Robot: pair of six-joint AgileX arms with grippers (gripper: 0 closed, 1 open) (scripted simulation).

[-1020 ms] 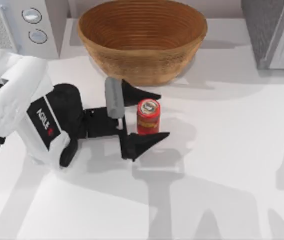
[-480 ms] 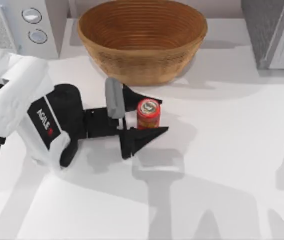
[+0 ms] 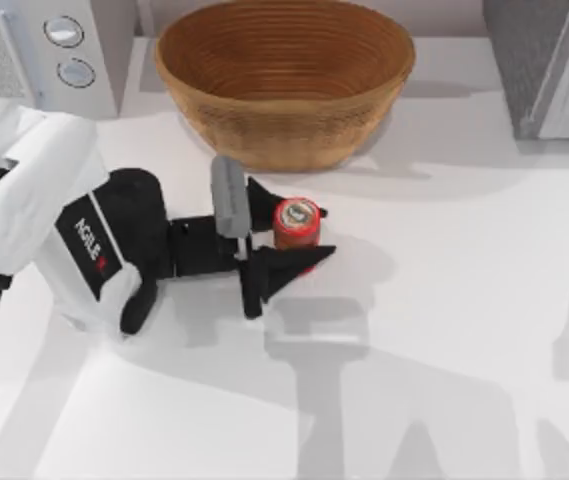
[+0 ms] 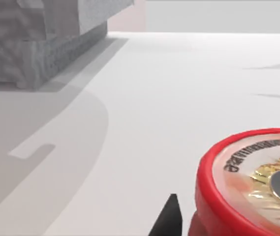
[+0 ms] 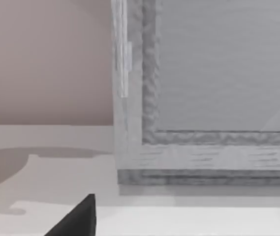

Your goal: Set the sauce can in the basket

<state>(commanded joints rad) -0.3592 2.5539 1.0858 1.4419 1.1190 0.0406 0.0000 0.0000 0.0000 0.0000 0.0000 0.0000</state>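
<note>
The sauce can (image 3: pixel 296 222), small and red with a silver top, stands on the white table just in front of the basket (image 3: pixel 284 85), a wide wicker bowl at the back centre. My left gripper (image 3: pixel 311 231) reaches in from the left and is shut on the can, one black finger on each side of it. In the left wrist view the can's red-rimmed top (image 4: pixel 250 182) is very close, with a black fingertip (image 4: pixel 168 219) beside it. My right gripper (image 5: pixel 76 219) is parked facing the grey appliance.
A white appliance with two knobs (image 3: pixel 59 50) stands at the back left, close to the basket. A grey appliance (image 3: pixel 549 65) stands at the back right, and also looms in the right wrist view (image 5: pixel 203 88). Bare white tabletop (image 3: pixel 444 330) spreads in front and to the right.
The left gripper's fingers have closed from wide apart until they press on the can. The arm itself has hardly shifted, and the basket has not moved.
</note>
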